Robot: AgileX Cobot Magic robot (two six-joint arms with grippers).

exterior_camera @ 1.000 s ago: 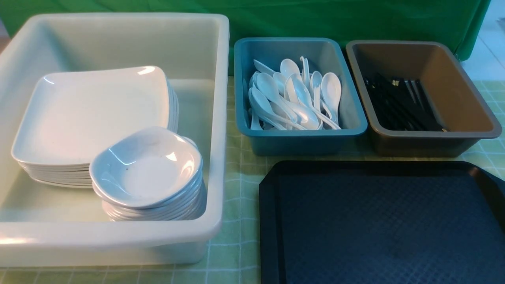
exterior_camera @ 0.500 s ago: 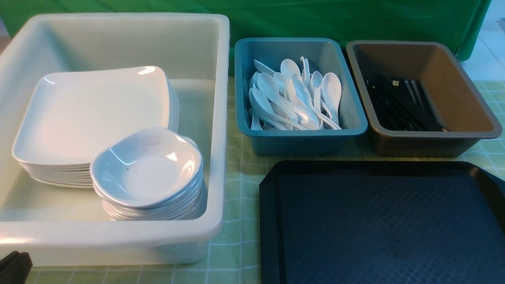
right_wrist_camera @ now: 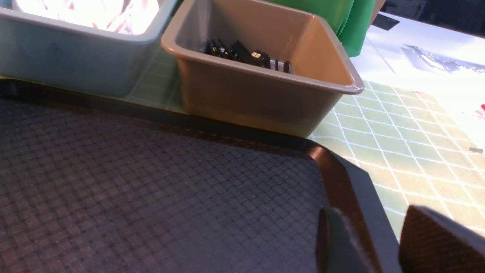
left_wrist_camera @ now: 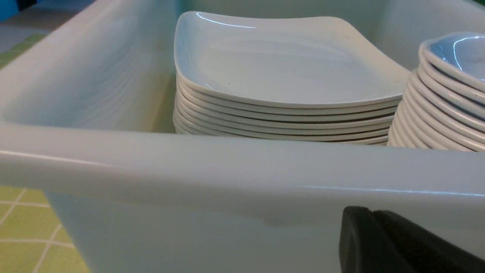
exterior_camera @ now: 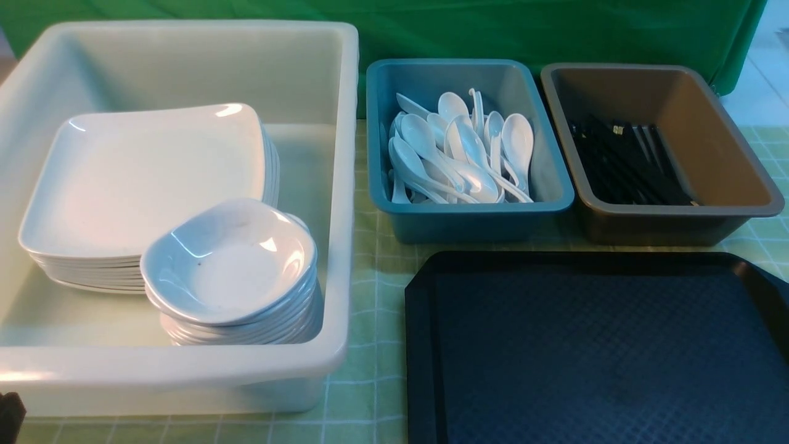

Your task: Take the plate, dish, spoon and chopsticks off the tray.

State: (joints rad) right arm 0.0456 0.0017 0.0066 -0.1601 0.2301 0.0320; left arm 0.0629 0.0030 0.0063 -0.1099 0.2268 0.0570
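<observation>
1. Left pincer [left_wrist_camera: 382, 242]: only a dark corner shows in the left wrist view, low against the outer near wall of the white tub [left_wrist_camera: 227, 170]. Jaws clenched, nothing between them.
2. Beyond the left pincer, across the tub's near wall: a stack of plates [exterior_camera: 142, 179], top plate bare. Beside that stack, nearer the pincer and toward the robot's right, a stack of small deep dishes [exterior_camera: 231, 271]; the two stacks stand just beside each other, contact not resolvable.
3. Right pincer [right_wrist_camera: 382, 242]: two dark fingers [right_wrist_camera: 333, 242] stand apart, released, nothing held. It hovers at the right edge of the tray [right_wrist_camera: 151, 182], one finger over the rim, the other over the green checked cloth on the counter [right_wrist_camera: 416, 151].
4. Tray surface, as far as seen, is bare diamond texture, spreading leftward from the right pincer.
5. Ahead of the right pincer, past the tray's far rim: brown tub [right_wrist_camera: 261, 94] holding the chopsticks [exterior_camera: 629, 163].
6. Left of the brown tub, just beside it: blue tub [exterior_camera: 468, 213] holding a heap of spoons [exterior_camera: 459, 154].
</observation>
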